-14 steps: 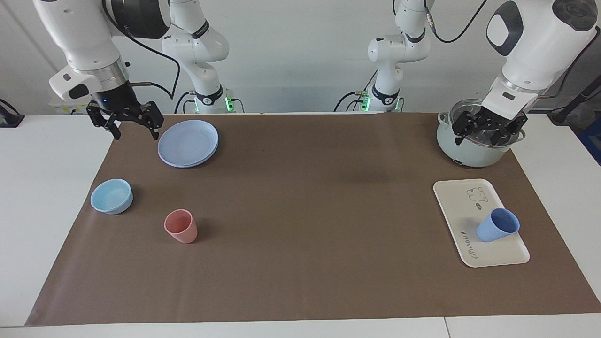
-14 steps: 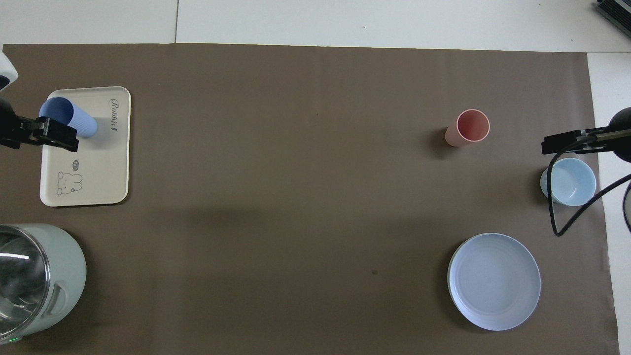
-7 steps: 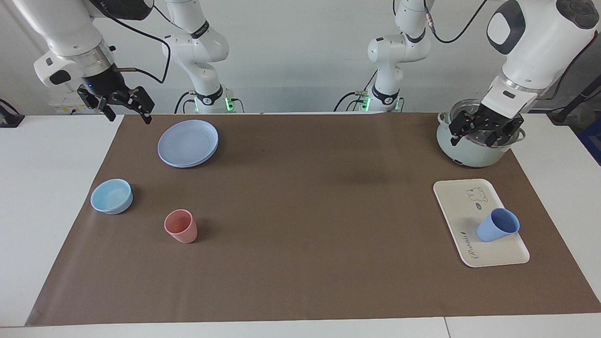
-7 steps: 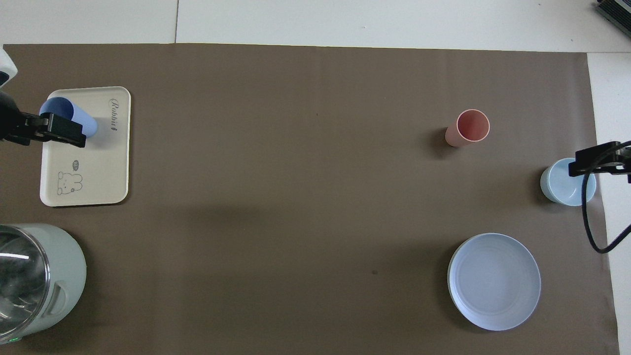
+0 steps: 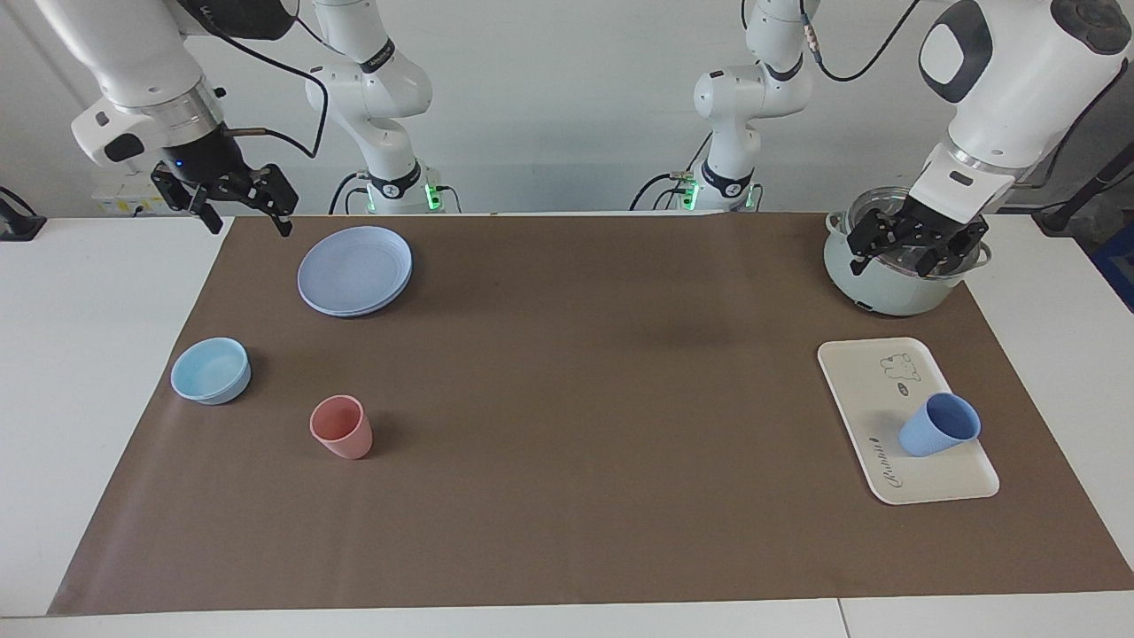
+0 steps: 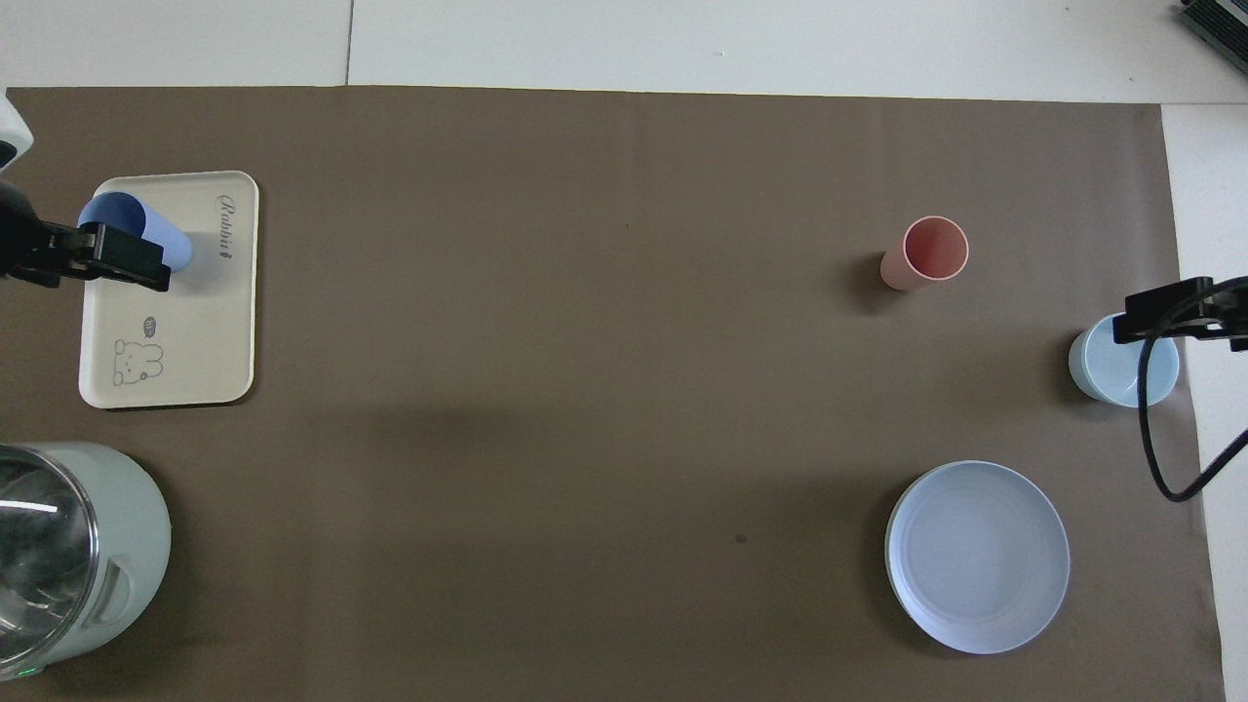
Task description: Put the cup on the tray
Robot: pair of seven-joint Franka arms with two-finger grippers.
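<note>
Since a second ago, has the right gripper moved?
Yes. The right gripper has moved only slightly: it hung high above the table near the mat's edge, and is still there.

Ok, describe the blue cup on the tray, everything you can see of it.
The cup is a small periwinkle-blue tumbler, tapered, with no handle, and it looks like matte plastic. It stands mouth up and seems empty. It rests on the cream tray, in the half with the script lettering, farther from the robots than the bear drawing. Only the tray touches it. The left pincer is raised over the tray, apart from it.
</note>
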